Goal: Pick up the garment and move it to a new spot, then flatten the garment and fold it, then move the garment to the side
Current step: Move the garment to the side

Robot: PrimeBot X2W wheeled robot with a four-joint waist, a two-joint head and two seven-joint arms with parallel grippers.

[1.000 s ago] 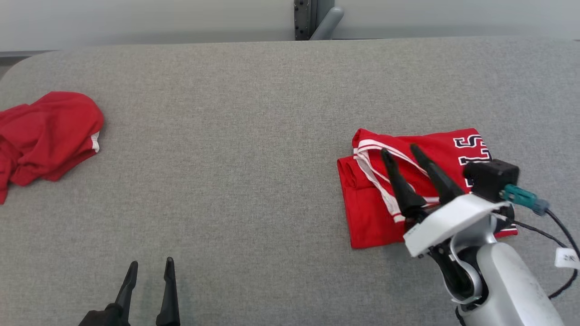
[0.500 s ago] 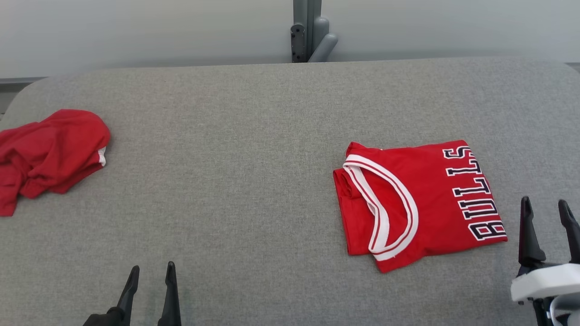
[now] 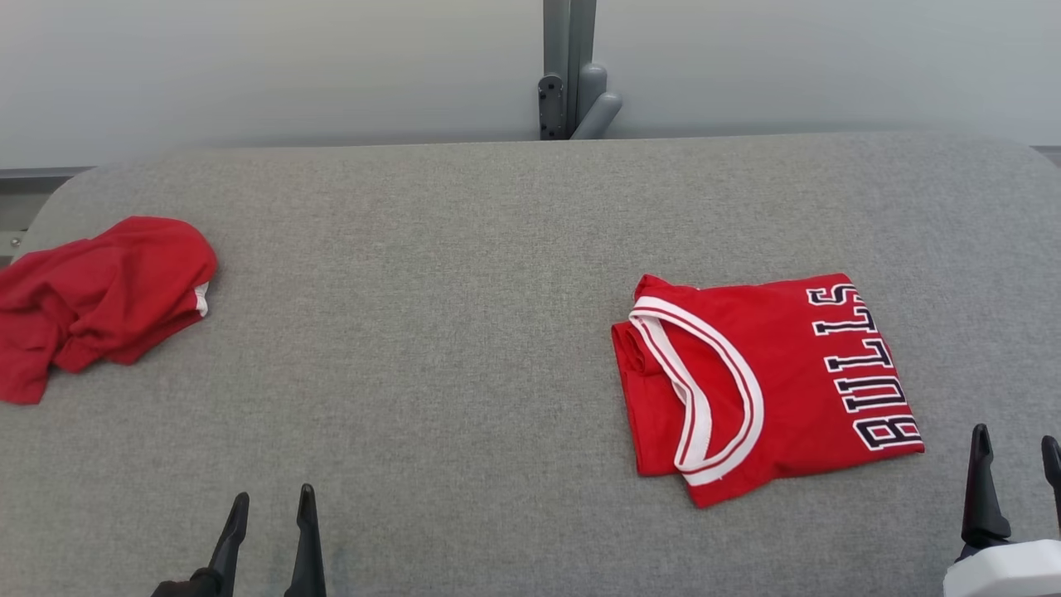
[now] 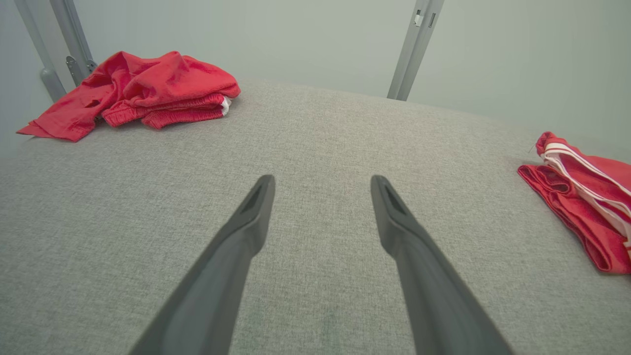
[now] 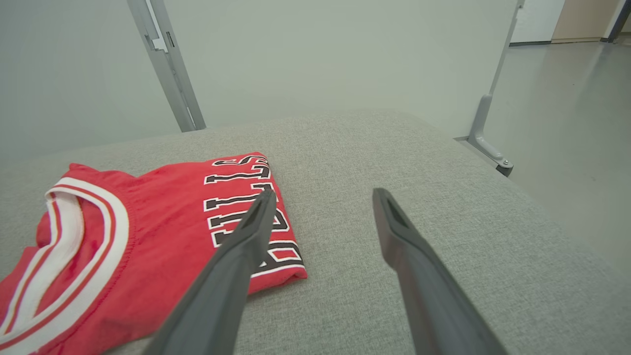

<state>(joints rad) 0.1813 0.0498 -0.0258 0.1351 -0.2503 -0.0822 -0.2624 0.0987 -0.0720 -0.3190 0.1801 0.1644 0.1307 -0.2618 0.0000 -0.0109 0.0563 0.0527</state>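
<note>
The garment (image 3: pixel 763 385) is a red jersey with white trim and "BULLS" lettering, folded flat on the right half of the grey table (image 3: pixel 464 274). The left wrist view catches its folded edge (image 4: pixel 584 207) at the right, and it lies at the lower left of the right wrist view (image 5: pixel 148 231). My right gripper (image 3: pixel 1017 444) is open at the lower right, beside the jersey's right edge and clear of it; its fingers (image 5: pixel 246 246) hold nothing. Down at the lower left my left gripper (image 3: pixel 272 502) stands open and empty above bare table (image 4: pixel 320 217).
A crumpled red garment (image 3: pixel 99 298) lies at the table's far left edge, also at the upper left of the left wrist view (image 4: pixel 143 91). A grey post (image 3: pixel 572 75) stands behind the table. The table's right edge drops to the floor (image 5: pixel 567 113).
My right gripper has moved away from over the folded jersey and drawn back to the lower right, leaving the jersey lying flat. The head camera has tilted, shifting the whole scene downward. The left gripper stays put.
</note>
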